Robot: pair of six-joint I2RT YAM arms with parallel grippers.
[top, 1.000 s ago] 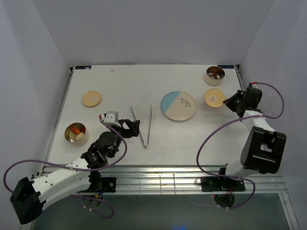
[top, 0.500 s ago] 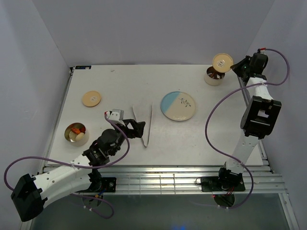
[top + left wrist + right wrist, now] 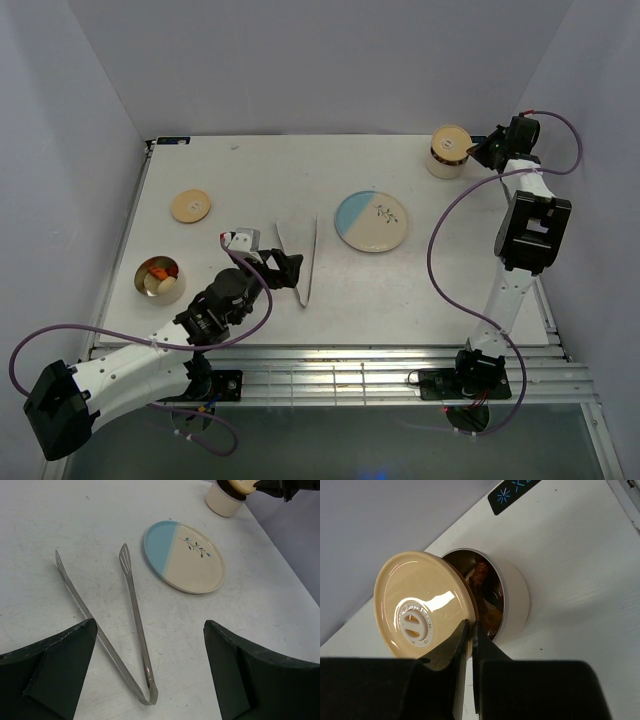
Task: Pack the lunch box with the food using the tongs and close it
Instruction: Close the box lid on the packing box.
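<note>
1. From above, the tongs [image 3: 300, 262] lie flat on the bench [image 3: 240, 180] in a V, just beside the spread left end effector [image 3: 288, 270]. The plate [image 3: 371, 221] is near. Food [image 3: 157, 275] sits in an open tin [image 3: 172, 292] at the left.
2. At the left wrist, the tongs [image 3: 136, 615] lie between the wide-apart fingers [image 3: 55, 675], joined end nearest, untouched.
3. At the right wrist, the right end effector [image 3: 470, 630] pinches the rim of the lid [image 3: 425, 612]. It is tilted over the open lunch box [image 3: 515, 605], with brown food [image 3: 482, 572] inside.

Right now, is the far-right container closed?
Not closed: the lid, pinched by the right fingers, is tilted over the container, food visible inside.
</note>
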